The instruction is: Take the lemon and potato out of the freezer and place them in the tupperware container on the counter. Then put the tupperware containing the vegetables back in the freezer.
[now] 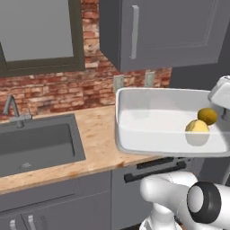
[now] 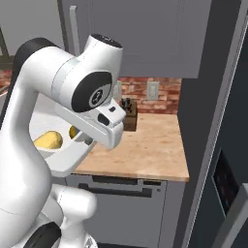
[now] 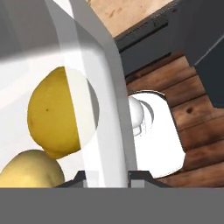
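Note:
The white tupperware container (image 1: 152, 123) hangs tilted in the air over the front edge of the counter (image 1: 96, 134). My gripper (image 3: 107, 175) is shut on the tub's right rim, with the rim wall (image 3: 100, 109) standing between the finger tips. Inside lie the lemon (image 1: 207, 116), saturated yellow and close to the gripped rim, and the paler potato (image 1: 196, 127) beside it. The hand view shows the lemon (image 3: 52, 113) partly through the wall and the potato (image 3: 30, 168) below it. In the right base view my arm hides most of the tub (image 2: 63, 155). The freezer (image 2: 213, 121) stands to the right.
A dark sink (image 1: 36, 143) with a tap is set into the counter at the left. A dark knife block (image 2: 128, 116) stands against the brick wall. Grey wall cabinets (image 1: 166, 31) hang above. The freezer's door (image 2: 230, 193) handle juts out at the lower right.

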You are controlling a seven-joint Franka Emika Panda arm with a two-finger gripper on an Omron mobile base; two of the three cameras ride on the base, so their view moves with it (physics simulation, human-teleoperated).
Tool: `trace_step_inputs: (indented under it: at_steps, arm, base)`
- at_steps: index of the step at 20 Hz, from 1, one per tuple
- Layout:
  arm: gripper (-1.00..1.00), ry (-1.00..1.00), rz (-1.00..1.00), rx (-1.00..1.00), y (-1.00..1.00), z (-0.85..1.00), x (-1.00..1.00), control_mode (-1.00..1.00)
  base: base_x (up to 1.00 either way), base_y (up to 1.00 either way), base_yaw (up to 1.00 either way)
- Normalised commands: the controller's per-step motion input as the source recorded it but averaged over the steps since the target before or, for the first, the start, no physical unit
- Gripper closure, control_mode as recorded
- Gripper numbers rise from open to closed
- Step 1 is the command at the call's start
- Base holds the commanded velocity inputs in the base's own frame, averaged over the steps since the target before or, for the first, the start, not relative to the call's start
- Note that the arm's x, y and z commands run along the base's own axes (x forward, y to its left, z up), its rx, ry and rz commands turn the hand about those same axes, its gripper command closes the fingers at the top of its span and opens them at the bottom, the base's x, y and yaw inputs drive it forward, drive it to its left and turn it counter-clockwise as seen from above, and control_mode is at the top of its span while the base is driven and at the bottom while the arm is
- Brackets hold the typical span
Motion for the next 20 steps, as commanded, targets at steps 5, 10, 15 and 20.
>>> trace_step_inputs:
  at_steps: [5,10,15,20]
  arm:
    - [1.0,0.0,0.0,0.0,0.0,0.0,0.0,1.0]
    - [1.0,0.0,0.0,0.0,0.0,0.0,0.0,1.0]
    - [1.0,0.0,0.0,0.0,0.0,0.0,0.0,1.0]
    - [1.0,0.0,0.0,0.0,0.0,0.0,0.0,1.0]
  base:
    - [-1.0,0.0,-0.05]
    - [-0.97,0.0,-0.06]
    - [-0.64,-0.18,-0.03]
    - [-0.12,-0.59,0.0]
